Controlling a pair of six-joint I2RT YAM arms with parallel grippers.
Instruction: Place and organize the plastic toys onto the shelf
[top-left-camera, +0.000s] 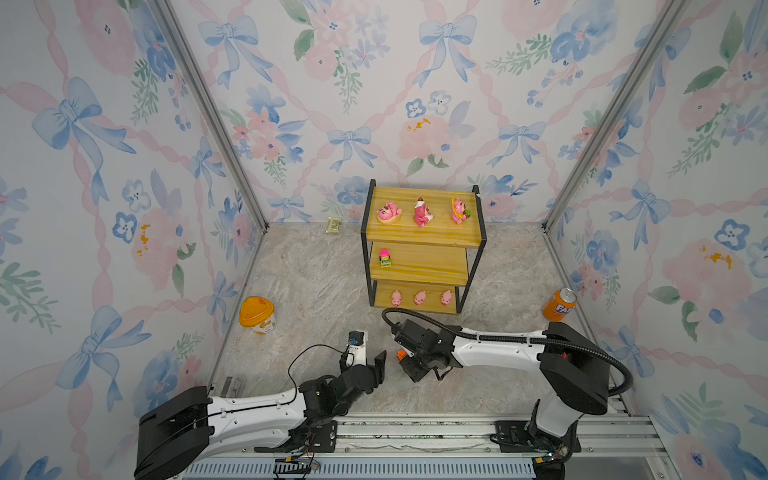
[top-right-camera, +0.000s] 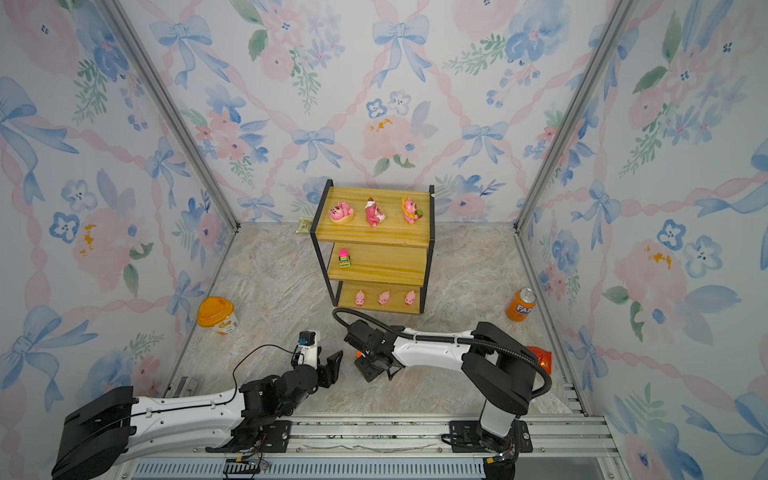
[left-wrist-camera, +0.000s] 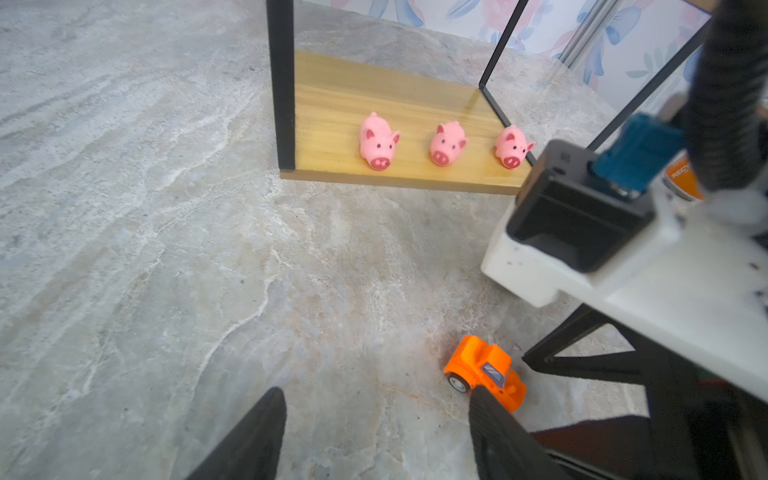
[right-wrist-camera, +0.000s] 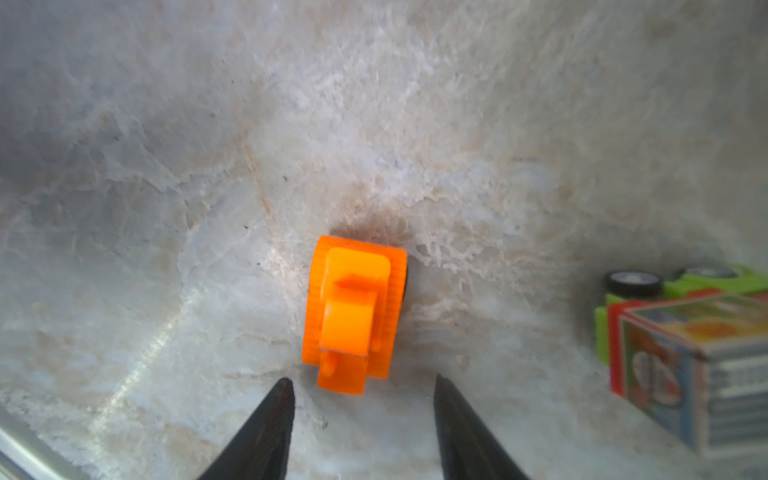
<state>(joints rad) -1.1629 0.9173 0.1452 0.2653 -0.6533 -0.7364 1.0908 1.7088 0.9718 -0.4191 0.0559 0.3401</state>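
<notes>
Both your pincers stand open and empty: the right pincer (right-wrist-camera: 363, 380) holds its jaws apart with the orange car (right-wrist-camera: 353, 311) on the floor just beyond its tips, the left pincer (left-wrist-camera: 377, 392) gapes beside that car, and the shelf (top-left-camera: 424, 240) stands farther ahead, well apart.

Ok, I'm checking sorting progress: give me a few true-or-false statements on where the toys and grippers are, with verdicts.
1. Three pigs sit on the shelf's bottom tier. True.
2. The orange car is on the middle tier. False: it lies on the table; the middle tier holds the pink-green car.
3. The right gripper grips the orange car. False: its jaws stand open, and the car lies loose on the table.
4. Three figurines stand on the top tier. True.
5. The left gripper is open and empty. True.
</notes>
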